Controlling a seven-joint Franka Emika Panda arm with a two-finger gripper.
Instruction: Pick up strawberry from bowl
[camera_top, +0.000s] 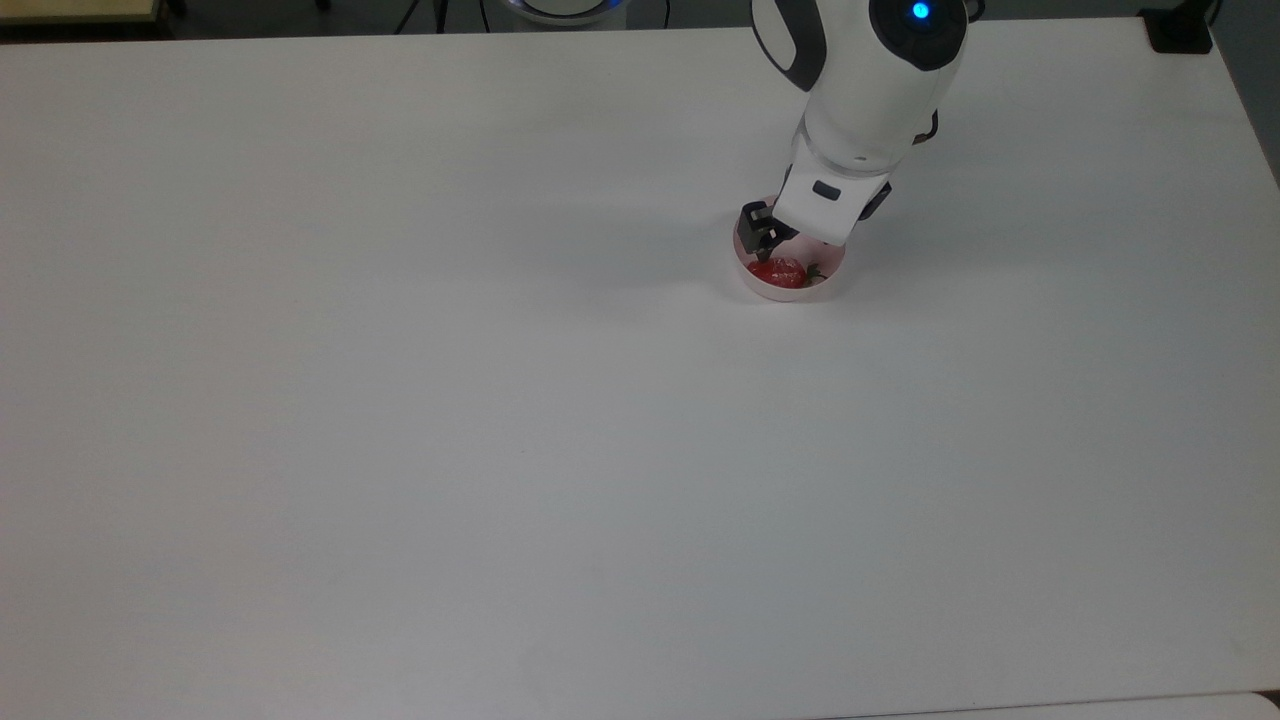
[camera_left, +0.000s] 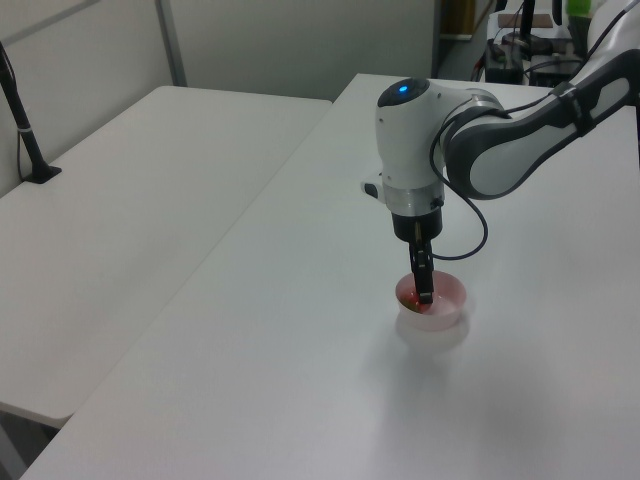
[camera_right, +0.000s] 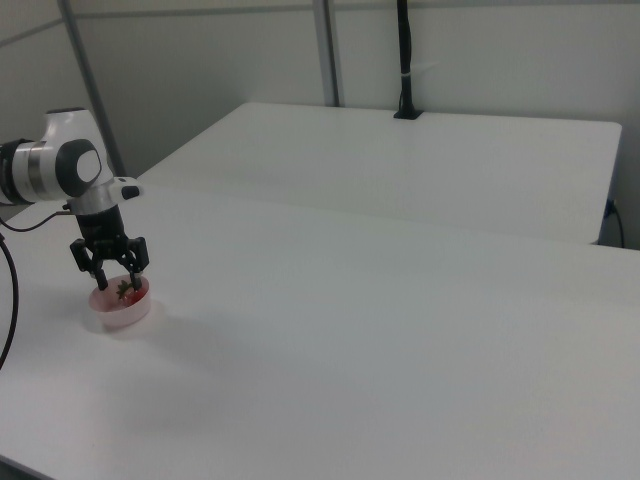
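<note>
Two black fingers are what I see spread apart on the gripper (camera_right: 112, 277) in the right view, released and holding nothing, their tips hanging inside the bowl, below its rim. In the top view the gripper (camera_top: 790, 243) sits over the far part of the bowl (camera_top: 757, 285), with one finger (camera_top: 757, 231) showing at the top view's left of the white wrist housing and the other hidden under it.

Below and a little nearer the camera than the claw in the top view, the strawberry (camera_top: 779, 271) lies on its side inside the bowl, red body toward the top view's left, green cap toward the top view's right. I cannot tell whether a fingertip touches it. In the left view the gripper (camera_left: 423, 290) points down into the bowl (camera_left: 447, 318), and the strawberry (camera_left: 411, 298) shows as a red patch beside the fingertip, at the left view's left side of the bowl.

From my station, the bowl stands on the white table (camera_top: 400, 400), closer to its far edge than its near edge in the top view, and toward the top view's right.
</note>
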